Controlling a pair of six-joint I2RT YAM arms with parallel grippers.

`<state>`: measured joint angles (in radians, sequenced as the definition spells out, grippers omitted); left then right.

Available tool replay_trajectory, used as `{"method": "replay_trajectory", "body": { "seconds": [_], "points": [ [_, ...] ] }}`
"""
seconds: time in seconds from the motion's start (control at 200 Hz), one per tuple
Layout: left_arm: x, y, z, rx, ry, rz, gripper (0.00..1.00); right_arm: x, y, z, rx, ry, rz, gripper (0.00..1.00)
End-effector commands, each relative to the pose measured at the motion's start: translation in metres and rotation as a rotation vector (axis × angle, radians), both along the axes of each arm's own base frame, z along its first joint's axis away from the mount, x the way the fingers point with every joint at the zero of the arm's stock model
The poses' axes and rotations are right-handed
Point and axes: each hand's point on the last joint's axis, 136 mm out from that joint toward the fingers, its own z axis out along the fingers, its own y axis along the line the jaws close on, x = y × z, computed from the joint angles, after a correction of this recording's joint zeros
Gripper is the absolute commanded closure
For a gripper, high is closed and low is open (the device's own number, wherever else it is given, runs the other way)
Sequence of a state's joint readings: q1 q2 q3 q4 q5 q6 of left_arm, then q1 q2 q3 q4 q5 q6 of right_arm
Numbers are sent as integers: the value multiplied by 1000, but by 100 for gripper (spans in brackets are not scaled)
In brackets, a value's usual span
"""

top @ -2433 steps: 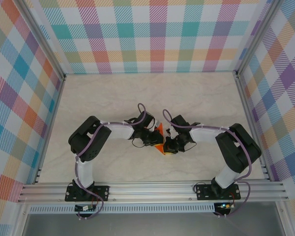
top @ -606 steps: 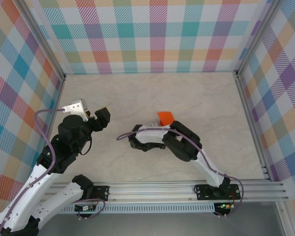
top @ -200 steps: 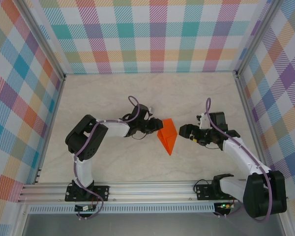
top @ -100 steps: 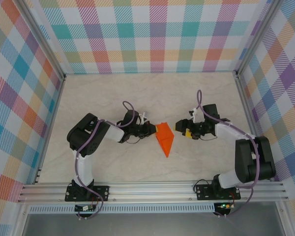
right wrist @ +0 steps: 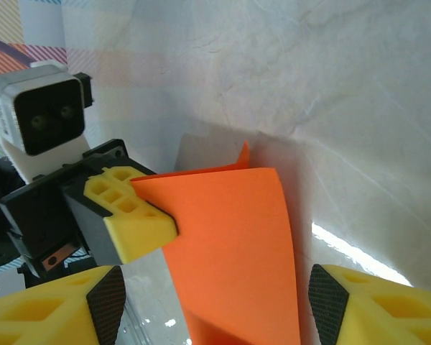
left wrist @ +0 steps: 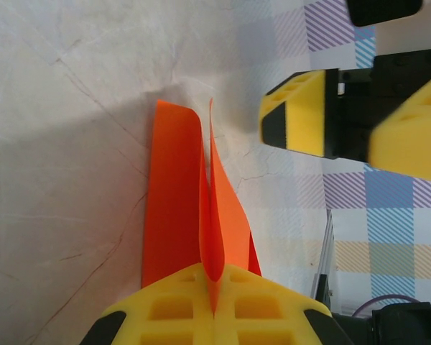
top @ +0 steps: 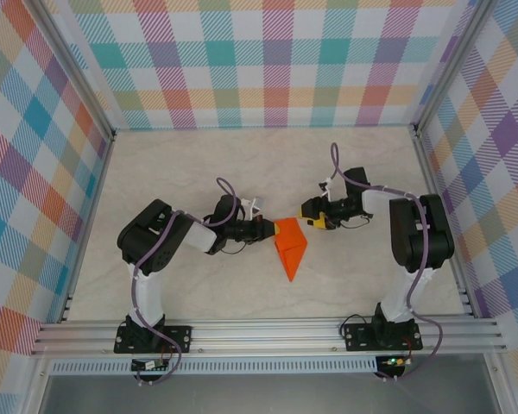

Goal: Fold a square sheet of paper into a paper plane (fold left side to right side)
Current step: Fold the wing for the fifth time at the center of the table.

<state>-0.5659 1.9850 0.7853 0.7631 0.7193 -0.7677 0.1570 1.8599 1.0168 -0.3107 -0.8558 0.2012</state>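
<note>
Compared with half a second ago, your right end effector (top: 309, 211) is sitting closer in: it was standing clear to the right of the paper plane (top: 291, 248) and is now hanging just beside the plane's wide upper edge. The plane itself is lying in nearly the same spot at the middle of the desk (top: 198, 164), nose pointing toward the arm bases. Your left end effector (top: 263, 229) is staying where it was, and its jaws are pinching the plane's raised centre fold; the left wrist view is showing the yellow fingertips (left wrist: 201, 305) pressed together on the orange paper (left wrist: 201, 223), with the wings splaying to either side. Your right end effector (right wrist: 215, 316) is standing with jaws apart, one finger on each side of the orange flap (right wrist: 233, 237); whether either pad is touching the paper is hard to tell. The left end effector (right wrist: 129, 215) is facing it from across the sheet. Plaid walls (top: 276, 60) are enclosing the desk, and a purple cable (top: 227, 191) is looping above the left wrist.
</note>
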Motion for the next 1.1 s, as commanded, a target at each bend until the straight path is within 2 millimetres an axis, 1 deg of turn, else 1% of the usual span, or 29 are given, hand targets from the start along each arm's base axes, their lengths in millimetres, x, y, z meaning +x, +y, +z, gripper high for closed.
{"method": "replay_trajectory", "body": {
  "seconds": [0.0,0.185,0.42,0.605,0.71,0.8,0.91,0.955,1.01,1.1],
  "points": [
    [1,0,26,-52,-95,-26,100,-6,6,0,34,4,50,30],
    [0,0,32,-65,-109,-35,100,-10,9,-8,29,27,63,30],
    [-2,0,36,-75,-120,-45,100,-14,17,-11,47,47,89,32],
    [-2,-1,36,-72,-118,-50,100,-15,25,-12,73,62,105,39],
    [-2,0,34,-69,-115,-48,100,-16,26,-15,62,64,109,49],
    [-1,0,31,-59,-108,-43,100,-17,25,-17,45,64,107,54],
    [0,0,26,-45,-93,-41,100,-20,24,-20,33,69,109,68],
    [0,0,24,-39,-90,-39,98,-21,24,-21,34,72,109,73],
    [2,1,23,-34,-89,-34,91,-21,23,-22,30,74,108,79],
    [4,3,25,-21,-84,-21,74,-23,22,-25,16,78,103,90]
  ]
}}
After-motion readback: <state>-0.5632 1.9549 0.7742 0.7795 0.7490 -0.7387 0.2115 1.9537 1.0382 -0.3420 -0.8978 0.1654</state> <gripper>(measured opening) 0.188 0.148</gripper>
